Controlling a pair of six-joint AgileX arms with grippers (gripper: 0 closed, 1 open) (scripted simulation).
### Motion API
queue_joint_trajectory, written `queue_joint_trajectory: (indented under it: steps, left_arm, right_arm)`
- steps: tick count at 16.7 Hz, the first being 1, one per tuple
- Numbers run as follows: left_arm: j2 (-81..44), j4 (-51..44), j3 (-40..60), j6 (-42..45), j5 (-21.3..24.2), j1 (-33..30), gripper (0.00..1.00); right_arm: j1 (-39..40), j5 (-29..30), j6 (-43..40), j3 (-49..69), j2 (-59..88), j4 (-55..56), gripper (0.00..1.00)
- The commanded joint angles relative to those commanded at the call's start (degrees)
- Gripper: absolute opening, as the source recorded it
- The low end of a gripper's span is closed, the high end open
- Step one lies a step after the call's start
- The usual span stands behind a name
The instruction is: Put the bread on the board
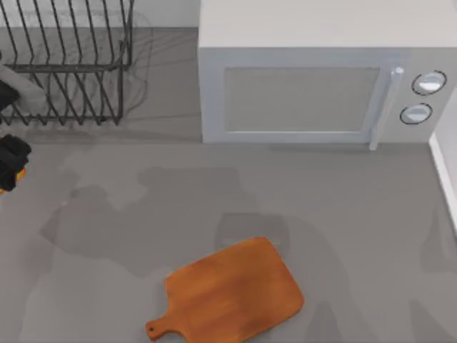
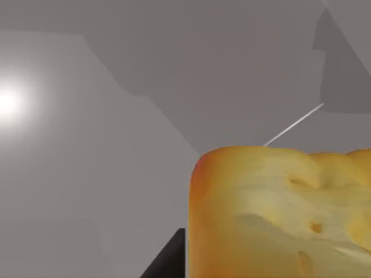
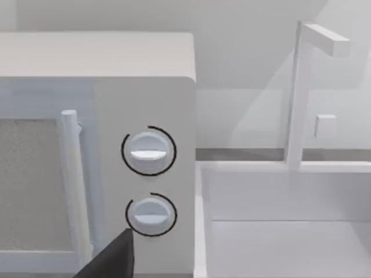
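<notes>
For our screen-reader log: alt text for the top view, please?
A wooden board lies bare at the table's near edge. Behind stand a microwave and a wire dish rack; the left claw sits at the left edge.

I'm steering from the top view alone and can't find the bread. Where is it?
Observer: The left wrist view shows the bread right at the left gripper, with a dark finger against its side.
Operator: Is it over the board yet?
Observer: No. Behind the bread, that view shows bare grey table, not the board.
Operator: And the right arm?
Observer: The right gripper is parked facing the microwave dials, with a white sink beside them.
</notes>
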State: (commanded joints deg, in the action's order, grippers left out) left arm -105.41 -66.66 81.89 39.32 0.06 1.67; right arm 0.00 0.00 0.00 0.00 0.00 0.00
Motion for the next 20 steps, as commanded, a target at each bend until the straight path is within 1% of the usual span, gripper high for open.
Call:
queue_joint_trajectory:
  steps: [2,5,8,15,18,20]
  left_arm:
    - [-0.5,0.1,0.2,-4.2,0.0,-2.8,0.0]
    - [-1.3,0.4,0.3,-14.5,-0.1,-9.5,0.0]
    - [-2.2,0.9,-0.3,-29.2,-0.1,-18.0,0.0]
    - [-2.4,3.3,-3.5,-69.1,0.2,-39.7,0.0]
    - [-1.6,4.8,-4.7,-81.0,0.1,-46.9,0.0]
    - [-0.9,5.7,-5.4,-85.8,-0.1,-50.3,0.0]
  right_arm:
    - [0.0,0.0,0.0,0.0,0.0,0.0,1.0]
    - [0.0,0.0,0.0,0.0,0.0,0.0,1.0]
    - [0.0,0.0,0.0,0.0,0.0,0.0,1.0]
    - [0.0,0.0,0.0,0.0,0.0,0.0,1.0]
    - [0.0,0.0,0.0,0.0,0.0,0.0,1.0]
    - [0.0,0.0,0.0,0.0,0.0,0.0,1.0]
